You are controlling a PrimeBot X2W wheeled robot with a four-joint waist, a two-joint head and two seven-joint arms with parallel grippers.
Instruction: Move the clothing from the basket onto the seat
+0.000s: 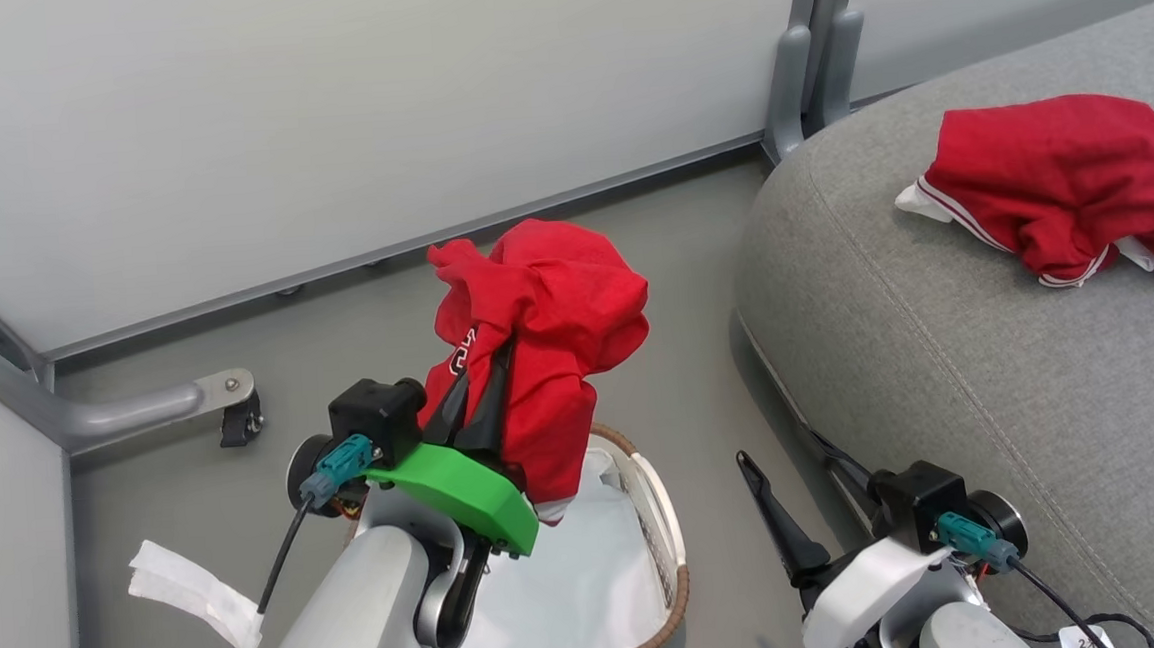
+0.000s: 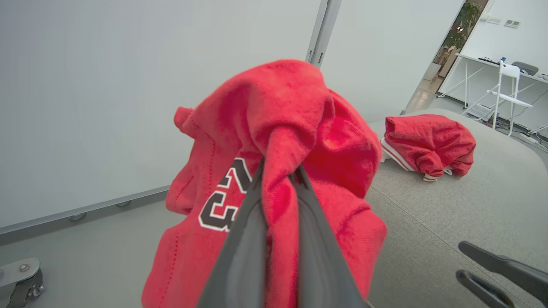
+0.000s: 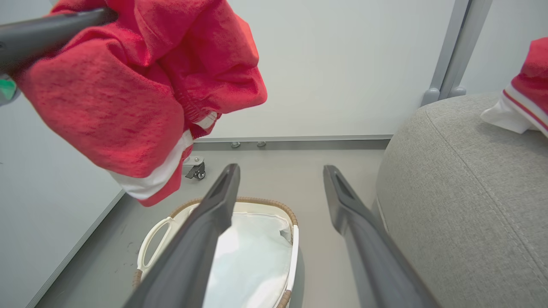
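Note:
My left gripper (image 1: 485, 370) is shut on a bunched red garment (image 1: 546, 316) with a black and white number print, held up above the basket (image 1: 678, 578). The left wrist view shows its fingers (image 2: 250, 222) pinching a fold of that clothing (image 2: 278, 128). Inside the basket (image 3: 265, 201) I see only the white liner (image 3: 252, 256). A second red garment with white stripes (image 1: 1059, 184) lies on the grey seat (image 1: 940, 362) to the right. My right gripper (image 1: 780, 447) stands open and holds nothing, low between basket and seat, its fingers spread (image 3: 281, 171).
Pale wall panels close off the back and left, with a grey metal post (image 1: 811, 49) at the seat's corner. A bracket with a small caster (image 1: 237, 415) sits on the floor at the left. A white strap (image 1: 192, 588) hangs by my left arm.

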